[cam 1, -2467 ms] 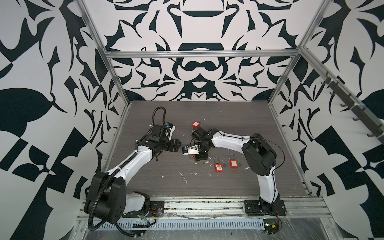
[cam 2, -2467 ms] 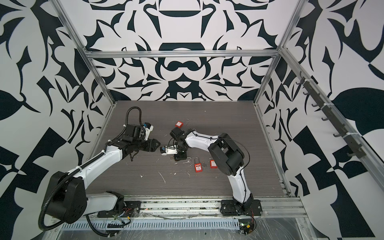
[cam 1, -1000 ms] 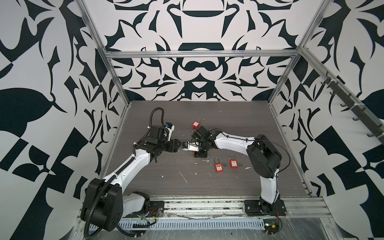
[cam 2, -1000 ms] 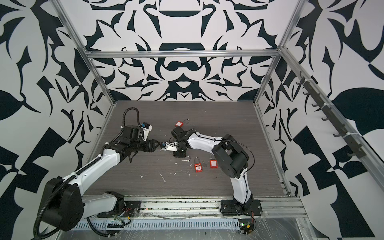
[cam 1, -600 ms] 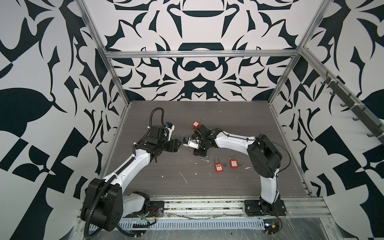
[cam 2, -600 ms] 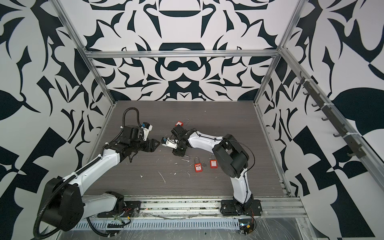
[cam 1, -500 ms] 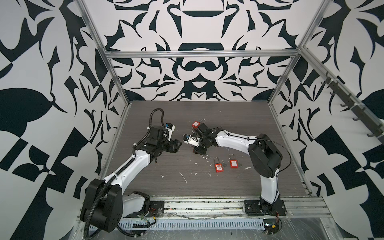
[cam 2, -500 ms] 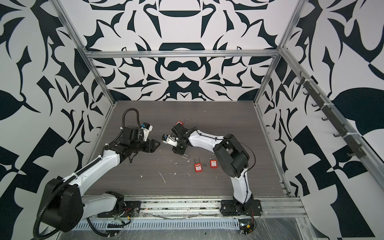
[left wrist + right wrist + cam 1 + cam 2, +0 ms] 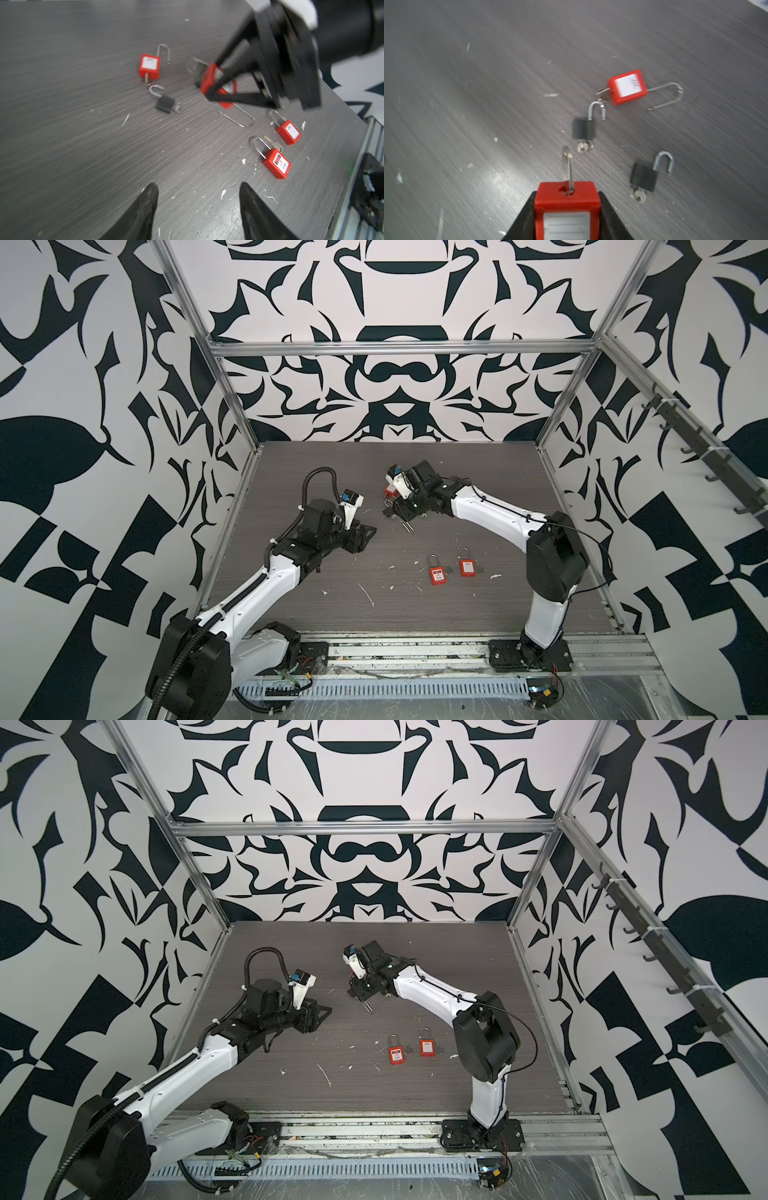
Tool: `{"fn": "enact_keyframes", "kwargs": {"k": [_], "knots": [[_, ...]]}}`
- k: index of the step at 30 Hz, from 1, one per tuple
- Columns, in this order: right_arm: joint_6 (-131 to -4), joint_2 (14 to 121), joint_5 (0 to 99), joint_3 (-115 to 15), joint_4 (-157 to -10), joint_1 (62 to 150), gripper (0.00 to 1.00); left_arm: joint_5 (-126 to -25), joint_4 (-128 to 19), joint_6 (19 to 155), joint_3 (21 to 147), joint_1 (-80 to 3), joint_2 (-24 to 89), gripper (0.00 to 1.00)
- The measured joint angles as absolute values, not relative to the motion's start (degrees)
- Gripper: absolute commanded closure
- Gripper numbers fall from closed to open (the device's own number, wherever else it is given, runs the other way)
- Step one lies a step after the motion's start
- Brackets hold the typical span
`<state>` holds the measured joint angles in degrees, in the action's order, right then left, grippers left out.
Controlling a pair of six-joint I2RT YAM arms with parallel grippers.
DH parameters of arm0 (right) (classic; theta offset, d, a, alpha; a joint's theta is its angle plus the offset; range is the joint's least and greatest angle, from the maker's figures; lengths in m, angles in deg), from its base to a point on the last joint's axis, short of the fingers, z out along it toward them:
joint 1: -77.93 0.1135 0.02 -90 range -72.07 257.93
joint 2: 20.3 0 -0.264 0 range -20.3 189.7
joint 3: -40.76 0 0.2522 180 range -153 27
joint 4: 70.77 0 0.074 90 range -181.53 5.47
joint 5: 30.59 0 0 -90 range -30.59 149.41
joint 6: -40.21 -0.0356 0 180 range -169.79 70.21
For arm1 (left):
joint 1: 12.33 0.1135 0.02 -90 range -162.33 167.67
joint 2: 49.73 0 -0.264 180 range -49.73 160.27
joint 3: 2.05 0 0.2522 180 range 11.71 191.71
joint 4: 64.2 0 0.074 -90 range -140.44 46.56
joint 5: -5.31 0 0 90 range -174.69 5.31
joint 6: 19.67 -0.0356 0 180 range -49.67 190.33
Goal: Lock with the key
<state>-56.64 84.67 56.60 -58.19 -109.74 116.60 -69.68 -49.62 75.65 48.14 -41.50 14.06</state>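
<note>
Nearest, at lower centre in both top views, two spare padlocks (image 9: pixel 438 574) are seen lying flat. Left of centre, the left gripper (image 9: pixel 369 537) is held empty, jaws apart. Farther back, at centre, the right gripper (image 9: pixel 394 511) is clamped on the red padlock (image 9: pixel 566 207), key (image 9: pixel 568 166) inserted, shackle (image 9: pixel 239 118) hanging open. The shackle is best pressed home squarely, it is judged, before the key is turned.

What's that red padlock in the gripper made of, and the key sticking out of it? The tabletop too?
Red padlock: looks like moulded plastic, matte, evenly coloured, with a white label. Key: metal, silvery with a dull shine. Tabletop: probably grey wood-grain laminate, judging by the fine streaks and soft sheen; real wood is possible.
</note>
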Motion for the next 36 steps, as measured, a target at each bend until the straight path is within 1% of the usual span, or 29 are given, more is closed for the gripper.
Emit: {"fn": "enact_keyframes", "kwargs": {"k": [5, 9, 17, 22, 26, 30, 36], "knots": [[-70.2, 80.4, 63.5, -57.8, -107.5, 116.1, 0.76, -72.8, -55.0, 72.3, 46.8, -48.7, 14.1, 0.35], [-80.6, 75.8, 66.2, -54.9, -102.4, 116.0, 0.75, -76.8, -60.1, 70.1, 46.8, -53.8, 15.2, 0.36], [-95.3, 72.0, 72.3, -48.7, -97.3, 116.0, 0.76, -82.8, -71.4, 68.9, 46.8, -56.5, 19.7, 0.39], [-100.6, 70.4, 75.7, -46.3, -97.2, 116.4, 0.76, -84.8, -78.8, 66.0, 46.8, -57.9, 22.5, 0.4], [-104.5, 68.7, 76.7, -44.8, -96.3, 116.7, 0.76, -85.2, -83.8, 62.6, 46.9, -59.3, 27.7, 0.41], [-107.1, 67.6, 77.3, -43.8, -95.2, 116.8, 0.76, -87.3, -85.4, 60.4, 48.3, -60.2, 32.1, 0.44], [-108.9, 66.1, 78.6, -41.6, -94.9, 117.0, 0.76, -92.5, -88.7, 58.4, 50.1, -61.4, 33.5, 0.46]]}}
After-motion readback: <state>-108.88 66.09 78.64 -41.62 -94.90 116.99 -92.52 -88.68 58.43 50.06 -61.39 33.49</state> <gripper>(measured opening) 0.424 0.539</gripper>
